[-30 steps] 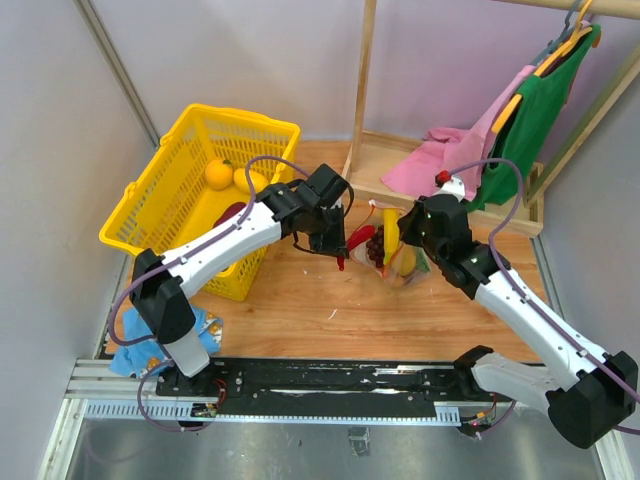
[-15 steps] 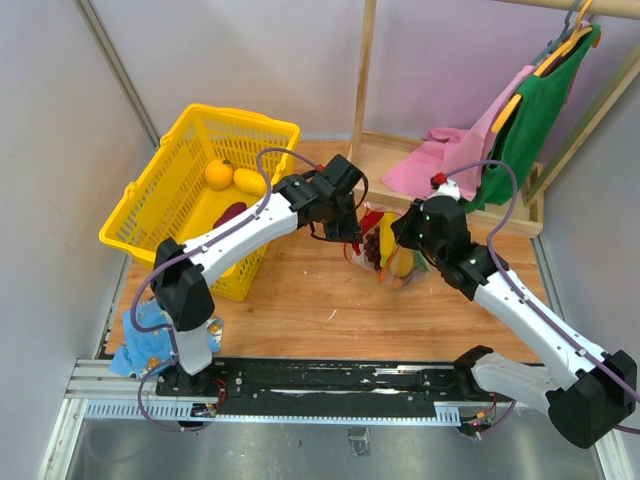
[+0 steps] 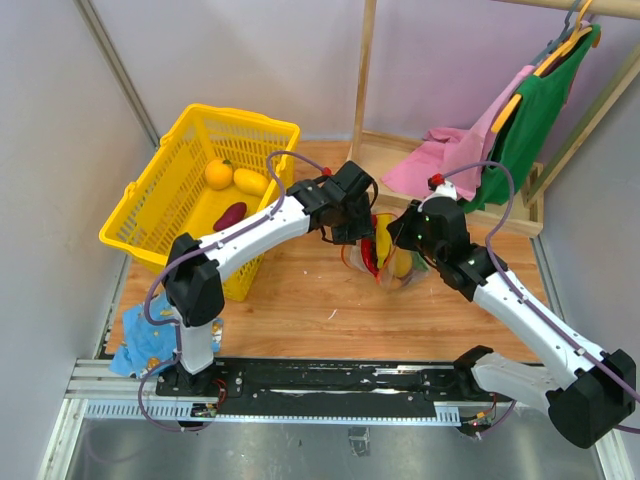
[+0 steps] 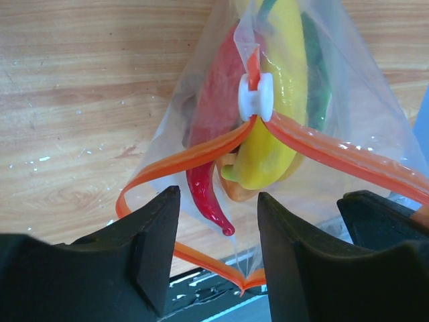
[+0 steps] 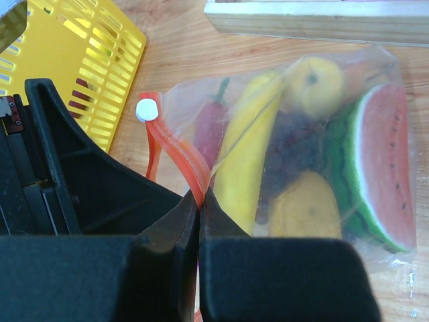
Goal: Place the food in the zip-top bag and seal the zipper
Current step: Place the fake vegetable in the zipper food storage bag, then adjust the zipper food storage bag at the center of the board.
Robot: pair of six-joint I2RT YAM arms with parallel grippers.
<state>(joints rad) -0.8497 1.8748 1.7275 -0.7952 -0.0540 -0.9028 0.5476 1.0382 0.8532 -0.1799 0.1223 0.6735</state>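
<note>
While the clear crinkly plastic zip-top bag (image 3: 392, 268) is resting on the wooden table (image 3: 300, 300) between the two arms, its thin red zipper strip (image 5: 179, 155) is being pinched between the clenched jaws of the right gripper (image 5: 200, 204), a little way along from the small white slider (image 5: 147, 109). The left gripper (image 4: 218, 249) is being held just beside the bag's mouth with its jaws released and standing apart, nothing being grasped between them. In the left wrist view the two halves of the strip are being shown parting below the slider, so the mouth is standing open on that side. The food is being contained inside the bag: a long yellow toy banana (image 5: 247, 161), a red-green watermelon wedge (image 5: 379, 168), a round yellow fruit (image 5: 312, 84), a yellow-orange fruit (image 5: 301, 209), a slim red chilli (image 5: 211, 126) and some dark pieces (image 5: 295, 144). A yellow plastic basket (image 3: 150, 190) is standing well apart on the left of the table, and an orange fruit (image 3: 219, 174), an oval yellow fruit (image 3: 250, 182) and a dark purple piece (image 3: 230, 215) are lying in it.
</note>
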